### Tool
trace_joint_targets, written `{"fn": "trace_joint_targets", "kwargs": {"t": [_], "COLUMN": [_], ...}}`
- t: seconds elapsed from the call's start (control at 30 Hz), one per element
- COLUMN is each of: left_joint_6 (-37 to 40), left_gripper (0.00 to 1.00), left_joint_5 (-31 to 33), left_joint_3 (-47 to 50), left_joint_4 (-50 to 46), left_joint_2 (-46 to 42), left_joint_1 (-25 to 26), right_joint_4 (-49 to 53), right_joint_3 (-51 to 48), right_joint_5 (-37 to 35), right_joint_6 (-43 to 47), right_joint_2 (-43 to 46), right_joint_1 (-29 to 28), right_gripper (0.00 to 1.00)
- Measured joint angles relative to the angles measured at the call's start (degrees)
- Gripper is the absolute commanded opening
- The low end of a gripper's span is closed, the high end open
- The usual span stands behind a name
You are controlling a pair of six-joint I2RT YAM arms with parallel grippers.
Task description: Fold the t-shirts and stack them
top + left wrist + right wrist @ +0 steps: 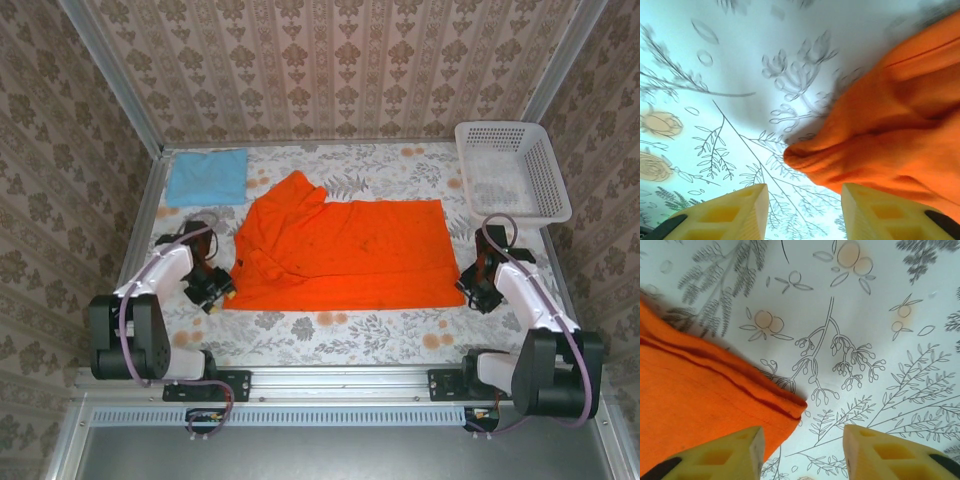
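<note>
The orange shirt lies spread mid-table. In the top view its long axis runs 9 to 3 o'clock: the 9 o'clock end is bunched and turned over, and the 3 o'clock end is a straight hem. The blue shirt sits folded and only just apart at 11 o'clock from it, in the far left corner. The basket stands at about 2 o'clock, far right.

My left gripper sits just off the orange shirt's 8 o'clock corner, and my right gripper just off its 4 o'clock corner. Each arm has its own end of the near edge, and neither is clearly nearer.

On the left wrist camera the fingers stand apart with only the table cloth between them. The rolled orange edge lies just ahead toward 1 o'clock, pinched by nothing. On the right wrist camera the fingers are likewise spread and empty, with the doubled hem corner just ahead at 11 o'clock, by the left finger.

As I read it, the coming move turns on both corners lying inboard of my tools. The left gripper must shift toward 3 o'clock and the right toward 9 before either can close on cloth.
</note>
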State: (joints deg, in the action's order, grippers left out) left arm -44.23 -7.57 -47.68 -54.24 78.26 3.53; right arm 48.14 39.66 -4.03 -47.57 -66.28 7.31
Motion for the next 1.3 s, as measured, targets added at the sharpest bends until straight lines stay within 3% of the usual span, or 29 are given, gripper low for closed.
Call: {"fn": "trace_joint_targets", "kwargs": {"t": [0.1, 0.23, 0.33, 0.47, 0.63, 0.83, 1.03, 1.3], "left_joint_6": [2.3, 5.2, 7.3, 8.9, 9.8, 13.4, 17.4, 20.1], "left_gripper": [0.4, 0.38, 0.37, 0.32, 0.3, 0.3, 0.29, 0.29], "left_joint_5": [0.0, -1.7, -3.2, -3.8, -4.0, -4.2, -7.4, -9.4], "left_joint_3": [-6.8, -13.8, -18.1, -21.4, -22.2, -21.5, -17.8, -17.2], "left_joint_4": [0.1, 3.0, 4.0, 5.0, 4.8, 2.2, 1.3, 1.2], "left_joint_2": [1.1, 7.4, 14.4, 21.2, 24.8, 24.3, 21.6, 21.8], "left_joint_1": [-0.2, 0.3, 1.0, 1.6, 1.6, 1.7, 1.7, 2.0], "right_joint_4": [-0.9, -9.2, -14.9, -20.0, -18.2, -9.6, -3.5, 2.1], "right_joint_3": [1.7, 4.0, 11.1, 26.8, 46.1, 60.7, 66.2, 72.0], "right_joint_5": [-1.0, 0.3, 4.4, 13.1, 25.6, 33.7, 34.7, 30.4], "right_joint_6": [-0.6, -0.9, 0.7, 9.3, 21.4, 32.8, 38.9, 42.9], "right_joint_2": [4.4, 5.5, -4.5, -23.6, -42.5, -53.3, -56.7, -61.5], "right_joint_1": [-3.7, -16.9, -25.7, -33.7, -39.1, -45.2, -51.3, -53.9], "right_gripper": [0.56, 0.55, 0.51, 0.46, 0.42, 0.47, 0.51, 0.53]}}
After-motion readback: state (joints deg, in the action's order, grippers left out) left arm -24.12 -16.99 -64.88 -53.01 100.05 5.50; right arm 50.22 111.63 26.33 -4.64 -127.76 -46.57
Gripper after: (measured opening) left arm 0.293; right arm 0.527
